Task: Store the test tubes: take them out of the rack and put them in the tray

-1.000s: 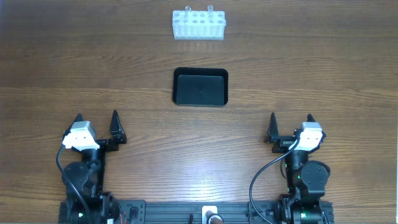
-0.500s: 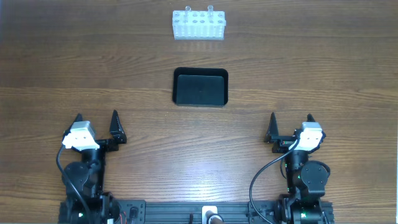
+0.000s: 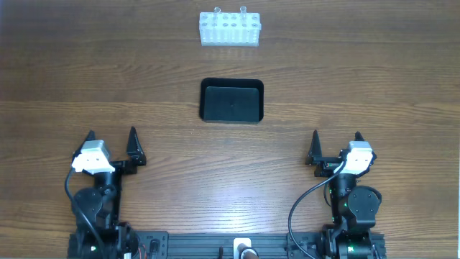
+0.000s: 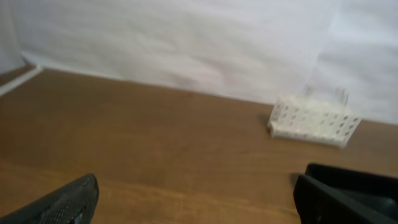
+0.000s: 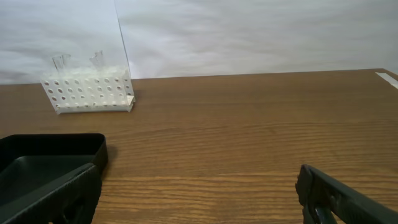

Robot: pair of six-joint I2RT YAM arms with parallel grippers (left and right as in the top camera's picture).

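Observation:
A white test tube rack (image 3: 228,29) stands at the far middle of the table, with two clear tubes (image 3: 216,11) (image 3: 243,10) upright in its back row. Nearer to the arms lies the black tray (image 3: 205,101), with nothing in it. My left gripper (image 3: 111,137) is open near the front left, well short of the tray. My right gripper (image 3: 336,137) is open near the front right, nothing between its fingers. The rack (image 4: 314,119) and the tray's rim (image 4: 357,173) show far off in the left wrist view. In the right wrist view the rack (image 5: 87,90) with its tubes (image 5: 61,62) stands beyond the tray (image 5: 43,152).
The wooden table (image 3: 374,79) lies bare between the grippers and the tray. A white wall (image 5: 249,31) rises behind the rack at the table's far edge.

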